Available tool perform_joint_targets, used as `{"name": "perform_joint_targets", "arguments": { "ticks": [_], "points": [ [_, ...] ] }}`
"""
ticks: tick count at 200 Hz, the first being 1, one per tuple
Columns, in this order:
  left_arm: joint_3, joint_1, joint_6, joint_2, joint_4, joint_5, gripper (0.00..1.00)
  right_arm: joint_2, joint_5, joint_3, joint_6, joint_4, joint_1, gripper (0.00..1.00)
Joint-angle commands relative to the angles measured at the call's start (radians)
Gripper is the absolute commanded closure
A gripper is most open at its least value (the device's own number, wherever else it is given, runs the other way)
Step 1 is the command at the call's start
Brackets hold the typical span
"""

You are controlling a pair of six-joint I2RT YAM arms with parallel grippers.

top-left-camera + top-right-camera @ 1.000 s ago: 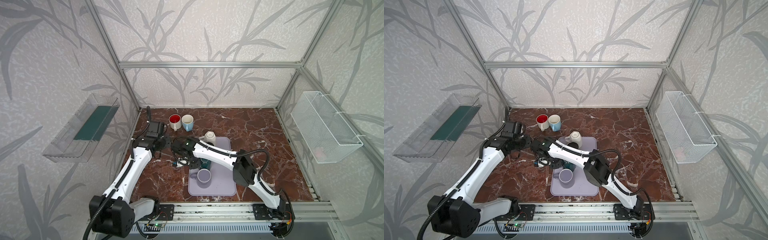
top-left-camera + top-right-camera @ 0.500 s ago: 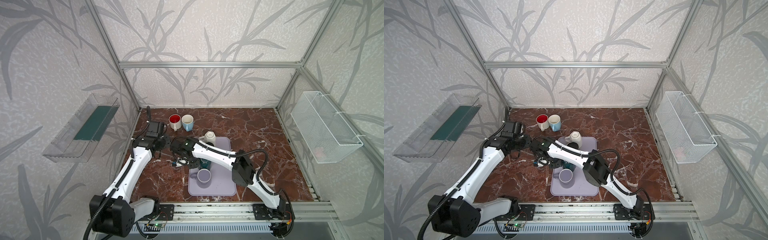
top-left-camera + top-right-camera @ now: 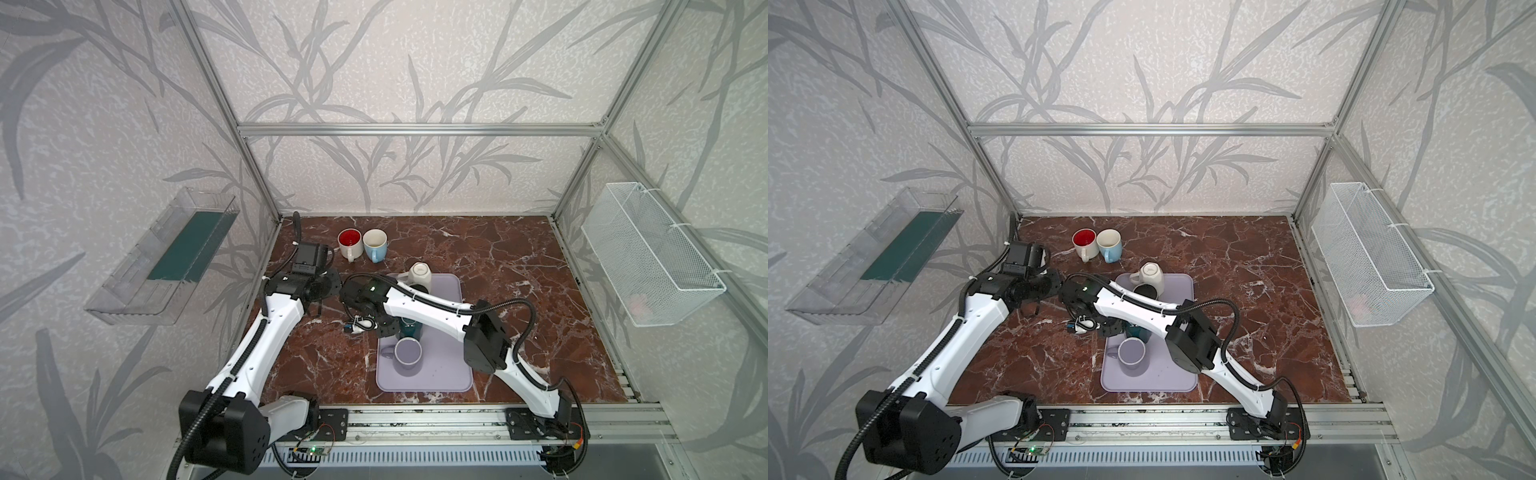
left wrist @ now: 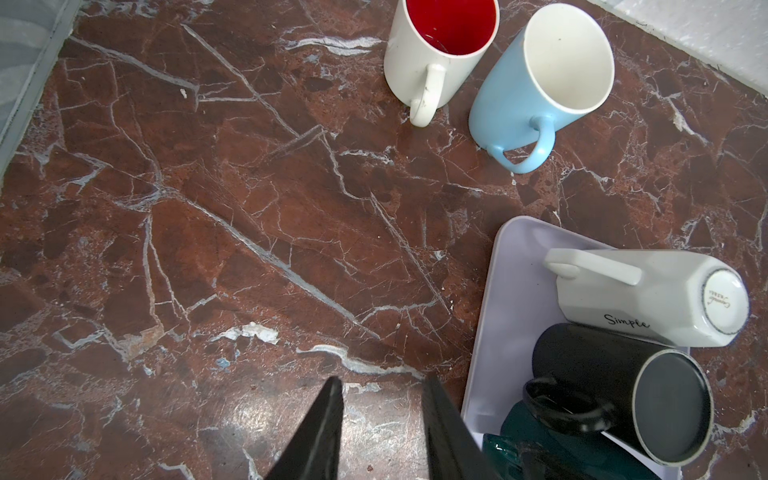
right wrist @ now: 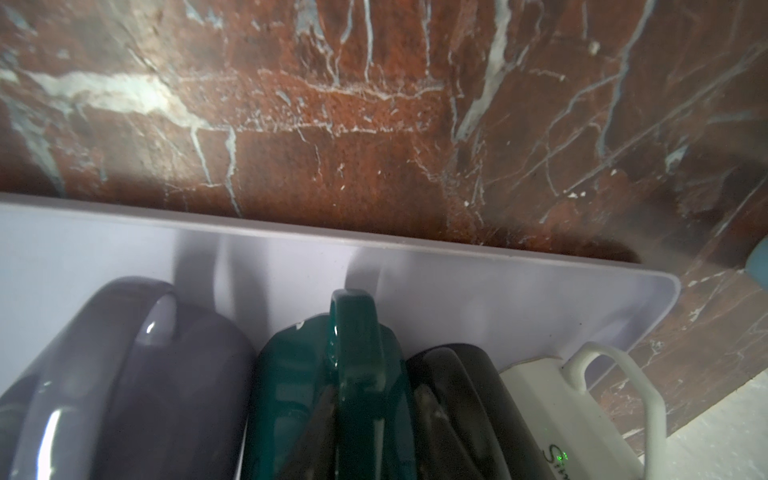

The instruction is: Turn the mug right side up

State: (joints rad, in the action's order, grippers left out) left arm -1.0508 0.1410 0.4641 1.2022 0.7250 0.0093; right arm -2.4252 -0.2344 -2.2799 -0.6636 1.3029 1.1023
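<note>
Right wrist view, up close: the teal mug (image 5: 291,395) fills the middle with its handle (image 5: 355,332) turned toward the lens. Dark fingers (image 5: 436,419) show on either side of that handle. The picture is too blurred for me to tell whether they pinch the handle or only flank it.

In both top views the right gripper (image 3: 387,328) is low at the left edge of the lavender tray (image 3: 444,374), just left of frame centre. The right arm lies across the teal mug, so I see only a sliver of it and cannot tell which way up it sits.

The mug is hemmed in along the tray's left side. A lavender mug (image 3: 407,352) stands mouth up just below it in the frame. A black mug (image 3: 419,289) sits just above it. Beyond that a white mug (image 3: 419,272) rests base up at the tray's upper left corner.

In the left wrist view the left gripper (image 4: 382,380) has its fingers (image 4: 320,428) parted by a modest gap with nothing between them. They hang over the bare marble surface (image 3: 498,270), just beside the tray's corner.

A red-lined mug (image 3: 349,241) and a blue mug (image 3: 376,245) stand upright side by side in the upper middle of the top views, off the tray.
</note>
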Motion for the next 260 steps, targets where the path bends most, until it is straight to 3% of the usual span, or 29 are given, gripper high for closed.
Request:
{"name": "perform_joint_targets", "arguments": {
  "ticks": [1,77,111,159,260],
  "points": [
    [0.005,-0.006,-0.008,-0.01,0.003,-0.002,0.64,-0.031,-0.016,0.01,-0.027,0.03,-0.005,0.69],
    [0.012,-0.01,-0.01,-0.012,0.0,0.0,0.65,-0.043,-0.01,0.009,-0.024,0.027,-0.008,0.75],
    [0.011,-0.011,-0.005,-0.017,0.001,0.001,0.65,-0.033,-0.02,0.005,-0.025,0.016,-0.011,0.89],
    [0.003,-0.01,0.004,-0.023,-0.003,0.01,0.66,0.011,-0.022,0.001,-0.026,0.001,-0.017,1.0],
    [0.006,-0.01,0.013,-0.033,-0.038,0.067,0.66,0.155,-0.022,0.055,0.048,-0.064,-0.07,1.0]
  ]
}}
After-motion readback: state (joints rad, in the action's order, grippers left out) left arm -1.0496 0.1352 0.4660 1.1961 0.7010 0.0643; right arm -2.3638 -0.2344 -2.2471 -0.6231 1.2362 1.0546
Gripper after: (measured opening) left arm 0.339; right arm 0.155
